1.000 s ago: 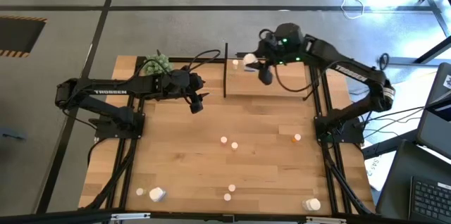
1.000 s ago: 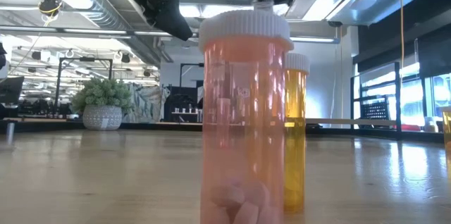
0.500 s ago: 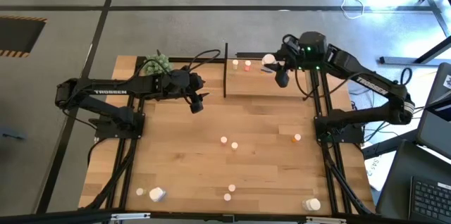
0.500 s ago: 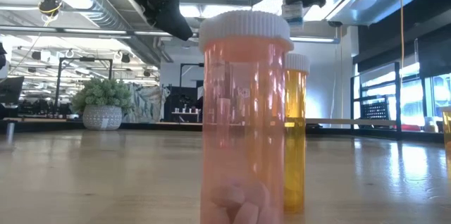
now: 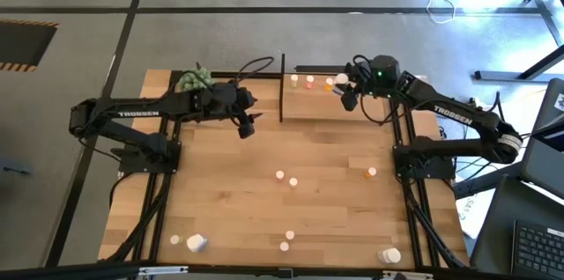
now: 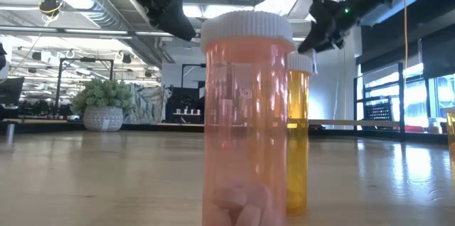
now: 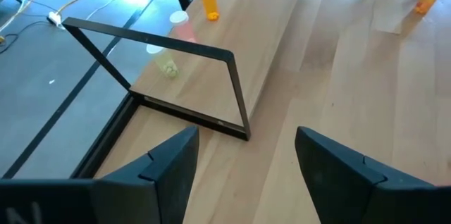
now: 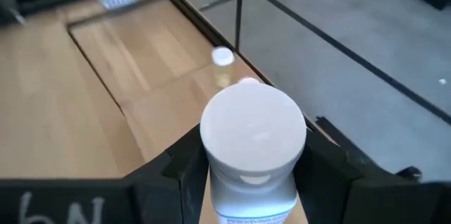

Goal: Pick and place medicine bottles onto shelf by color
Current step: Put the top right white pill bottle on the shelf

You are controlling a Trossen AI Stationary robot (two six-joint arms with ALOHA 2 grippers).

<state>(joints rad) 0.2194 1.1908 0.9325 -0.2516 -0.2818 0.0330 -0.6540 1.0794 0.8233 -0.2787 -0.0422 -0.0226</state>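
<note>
High view from above shows a wooden counter (image 5: 220, 192) with two dark arms. The right tool (image 5: 345, 92) hangs over the shelf (image 5: 352, 109), a small light-wood board with thin black uprights at the far edge of the counter. Right wrist view shows this tool (image 8: 246, 164) clenched around a large white bottle (image 8: 252, 153) with a white cap, its two fingers pressing the bottle's sides. Just beyond the tool, already on the shelf board, stand a small white-topped bottle (image 8: 223, 58) and a second small bottle partly hidden behind the held one. From above, small white-topped bottles with pale yellowish, pinkish-red and orange bodies (image 5: 309, 81) sit in a short row on the shelf beside the tool.

The left tool (image 5: 245, 125) hovers over the counter near the shelf's end frame, well apart from the right tool; left wrist view shows its fingers (image 7: 169, 168) spread and empty.

Several small bottles (image 5: 286, 178) lie scattered on the counter, well away from both tools.

Judging from this, the step in hand is placing the white bottle on the shelf. The next move seems to call for lowering it onto a bare part of the board, clear of the row, then releasing it upright.
</note>
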